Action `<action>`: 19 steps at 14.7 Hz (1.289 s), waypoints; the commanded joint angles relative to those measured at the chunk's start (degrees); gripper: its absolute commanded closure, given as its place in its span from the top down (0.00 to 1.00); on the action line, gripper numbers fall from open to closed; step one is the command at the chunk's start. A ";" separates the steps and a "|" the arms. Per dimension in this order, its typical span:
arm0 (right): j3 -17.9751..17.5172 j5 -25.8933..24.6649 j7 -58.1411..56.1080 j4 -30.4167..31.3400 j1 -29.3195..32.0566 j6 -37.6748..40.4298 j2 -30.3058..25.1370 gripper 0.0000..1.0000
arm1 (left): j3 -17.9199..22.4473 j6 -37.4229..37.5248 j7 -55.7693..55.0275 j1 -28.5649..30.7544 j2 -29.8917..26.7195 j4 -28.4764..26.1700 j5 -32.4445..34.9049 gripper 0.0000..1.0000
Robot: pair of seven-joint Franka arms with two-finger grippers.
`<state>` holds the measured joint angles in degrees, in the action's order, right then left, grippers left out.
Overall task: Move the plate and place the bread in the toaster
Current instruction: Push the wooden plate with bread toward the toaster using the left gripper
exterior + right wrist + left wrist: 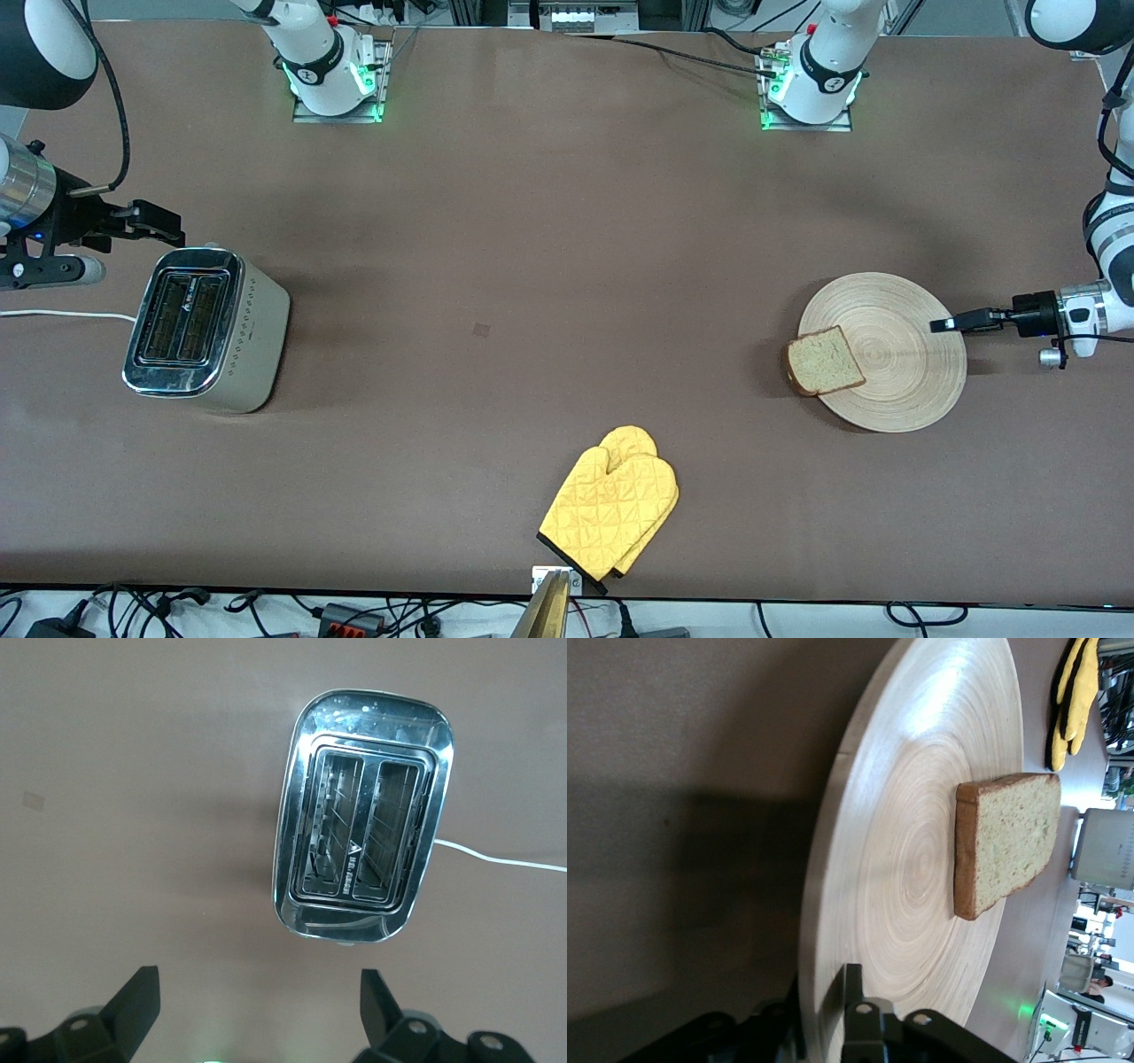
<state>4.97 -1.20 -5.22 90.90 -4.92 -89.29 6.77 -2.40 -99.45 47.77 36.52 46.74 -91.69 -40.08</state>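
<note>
The round wooden plate (895, 354) lies at the left arm's end of the table. The bread (826, 361) lies on its rim toward the right arm's end, one corner overhanging. My left gripper (943, 324) is closing on the plate's rim at the edge away from the bread. In the left wrist view one finger (852, 992) lies on top of the plate (904, 859), the other is under it, and the bread (1007, 842) is farther along. The toaster (205, 328) stands at the right arm's end, slots up and empty. My right gripper (158, 223) hovers open and empty just beside it. The right wrist view shows the toaster (363, 815) past the open gripper (257, 992).
A yellow oven mitt (611, 509) lies near the table's front edge, at the middle. The toaster's white cord (62, 314) runs off toward the right arm's end. The brown table (532, 266) lies bare between toaster and plate.
</note>
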 commanded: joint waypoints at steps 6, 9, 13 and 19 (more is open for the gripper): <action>-0.14 1.02 -0.14 -0.55 -0.36 1.66 0.00 1.00 | -5.14 9.78 2.42 -2.59 1.60 1.43 -3.17 0.01; -0.14 1.11 -0.06 -0.37 -0.36 2.10 0.26 1.00 | -10.51 9.98 1.63 -5.47 1.78 0.64 -3.78 0.01; -0.23 2.52 0.21 -0.37 -0.53 4.47 1.14 1.00 | -10.87 8.32 1.36 -15.74 2.21 -1.98 -13.33 0.01; -0.14 2.60 0.30 0.24 -0.27 5.17 1.31 1.00 | -11.14 -8.29 2.15 -32.98 1.95 -8.15 -35.57 0.01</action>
<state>4.89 0.52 -5.18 91.10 -5.38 -85.26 8.11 -13.55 -106.66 48.79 6.93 49.91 -98.87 -69.43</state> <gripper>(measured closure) 0.000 0.907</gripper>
